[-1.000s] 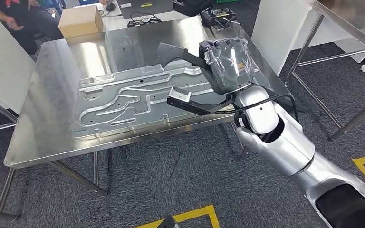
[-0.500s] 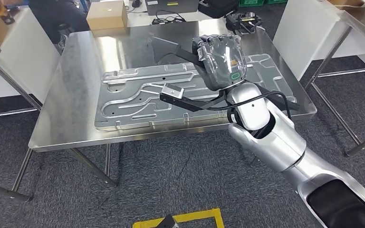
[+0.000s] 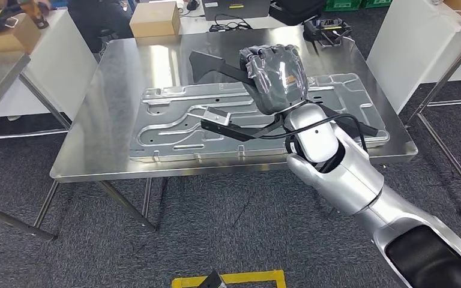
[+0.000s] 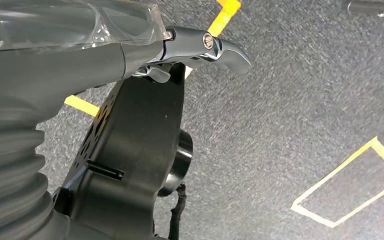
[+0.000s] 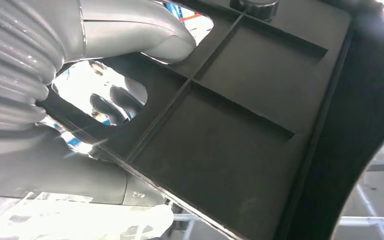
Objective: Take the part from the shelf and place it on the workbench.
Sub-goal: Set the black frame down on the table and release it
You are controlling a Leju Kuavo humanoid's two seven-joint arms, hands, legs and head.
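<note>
My right hand (image 3: 276, 78) grips a black, frame-like plastic part (image 3: 240, 129) with a small silver bracket (image 3: 216, 117) at its near end. I hold it high above the steel workbench (image 3: 114, 108), over a large pressed metal plate (image 3: 174, 126) that lies there. In the right wrist view the part's ribbed black panel (image 5: 240, 130) sits against my palm with the thumb (image 5: 130, 30) pressed on it. My left hand (image 4: 130, 55) hangs at my side over the grey carpet, holding a black plastic part, one finger (image 4: 215, 47) stretched out.
A cardboard box (image 3: 154, 18) and cables lie at the workbench's far edge. A second steel table (image 3: 0, 66) stands to the left and a white panel (image 3: 408, 42) to the right. A person (image 3: 96, 15) sits behind the bench. Yellow tape (image 3: 234, 279) marks the floor.
The whole view has shifted: the workbench now sits further right and more centred in the picture, so the camera moved. My right hand still holds the part over the metal plate.
</note>
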